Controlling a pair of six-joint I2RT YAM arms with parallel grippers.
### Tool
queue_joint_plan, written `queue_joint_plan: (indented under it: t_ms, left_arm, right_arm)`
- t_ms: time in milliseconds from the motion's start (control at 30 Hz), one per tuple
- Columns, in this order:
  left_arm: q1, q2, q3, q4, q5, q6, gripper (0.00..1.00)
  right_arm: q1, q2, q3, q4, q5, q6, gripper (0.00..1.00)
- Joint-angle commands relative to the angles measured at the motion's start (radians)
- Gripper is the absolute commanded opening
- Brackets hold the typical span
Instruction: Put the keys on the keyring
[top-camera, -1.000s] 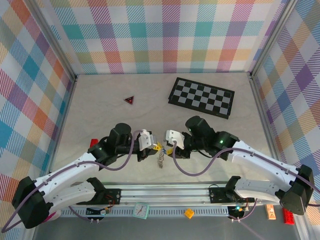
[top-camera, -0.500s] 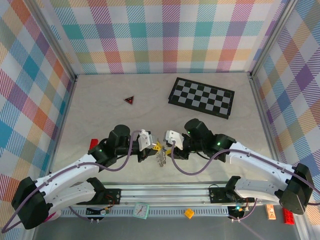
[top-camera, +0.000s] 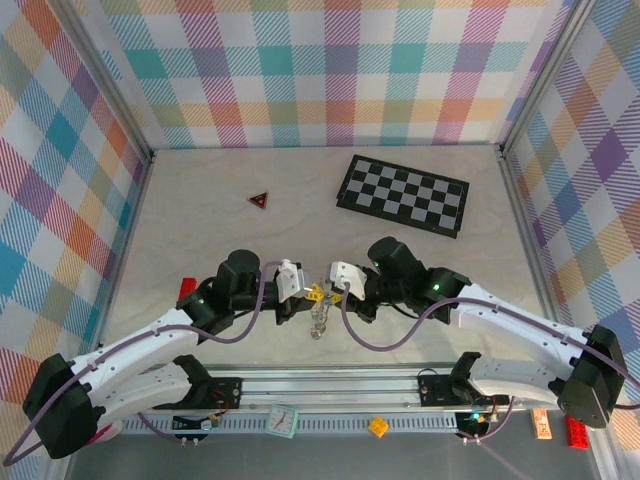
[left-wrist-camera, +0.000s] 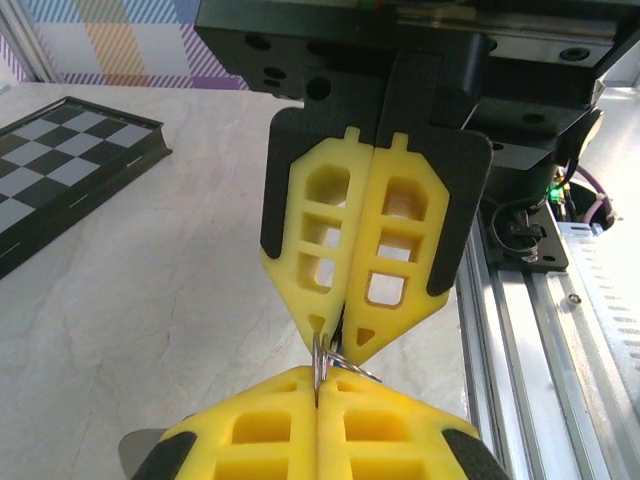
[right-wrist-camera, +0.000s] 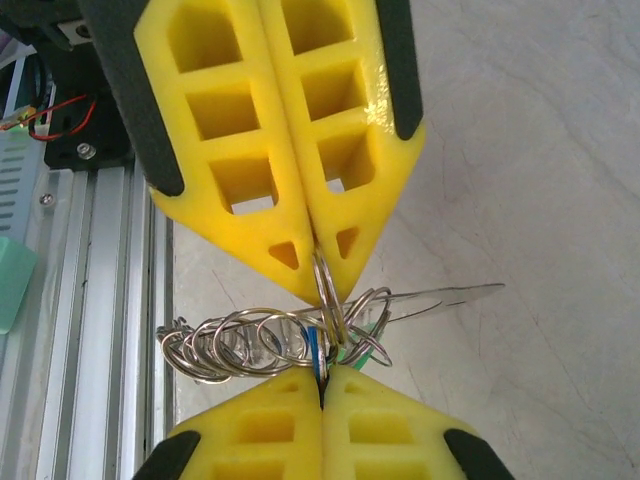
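Plainly, both arms meet tip to tip above the counter (top-camera: 200, 230). The left gripper (top-camera: 306, 296) is clamped tight on a link of the keyring (right-wrist-camera: 250, 342). The right gripper (right-wrist-camera: 322, 388) is pinched closed on the blue key (right-wrist-camera: 314, 348). The green key (right-wrist-camera: 366, 340) sits at its 3 o'clock, and the links trail toward 9 o'clock.

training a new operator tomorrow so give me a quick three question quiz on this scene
1. True or false: the left gripper and the right gripper are both open.
2. Where does the chessboard lie? A: toward the back right. B: under the grippers. C: in the front left corner.
3. What hangs where the two grippers meet?

Key: 1 false, both are shut. 2 A. 3 the keyring.
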Motion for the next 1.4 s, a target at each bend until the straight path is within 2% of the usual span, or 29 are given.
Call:
queue_joint_plan:
  t_ms: [0, 133, 267, 400, 500, 667, 900, 1367]
  left_arm:
    - [-0.013, -0.03, -0.01, 0.094, 0.06, -0.008, 0.0]
    - [-0.013, -0.029, -0.017, 0.118, 0.06, -0.008, 0.0]
    - [-0.013, -0.023, -0.021, 0.115, 0.058, -0.004, 0.0]
    - [-0.013, -0.021, -0.025, 0.112, 0.057, -0.002, 0.0]
    - [-0.013, -0.024, -0.028, 0.113, 0.058, -0.002, 0.0]
    - [-0.015, -0.022, -0.027, 0.113, 0.064, -0.001, 0.0]
    - [-0.015, -0.02, -0.025, 0.113, 0.076, -0.003, 0.0]
    - [-0.015, -0.018, -0.022, 0.119, 0.089, -0.004, 0.0]
  right_arm:
    - [0.002, 0.044, 0.03, -0.059, -0.049, -0.027, 0.0]
    - [0.004, 0.082, 0.051, -0.088, -0.076, -0.013, 0.0]
    - [0.003, 0.042, 0.041, -0.054, -0.053, -0.011, 0.0]
    - [0.002, -0.01, 0.019, -0.034, -0.015, -0.006, 0.17]
    - [-0.005, -0.053, -0.006, -0.027, 0.0, -0.002, 0.21]
    - [-0.008, -0.099, -0.034, 0.019, -0.014, 0.02, 0.22]
    - [-0.008, -0.088, -0.047, 0.108, -0.042, 0.051, 0.22]
    - [-0.008, -0.043, -0.043, 0.139, -0.067, 0.062, 0.2]
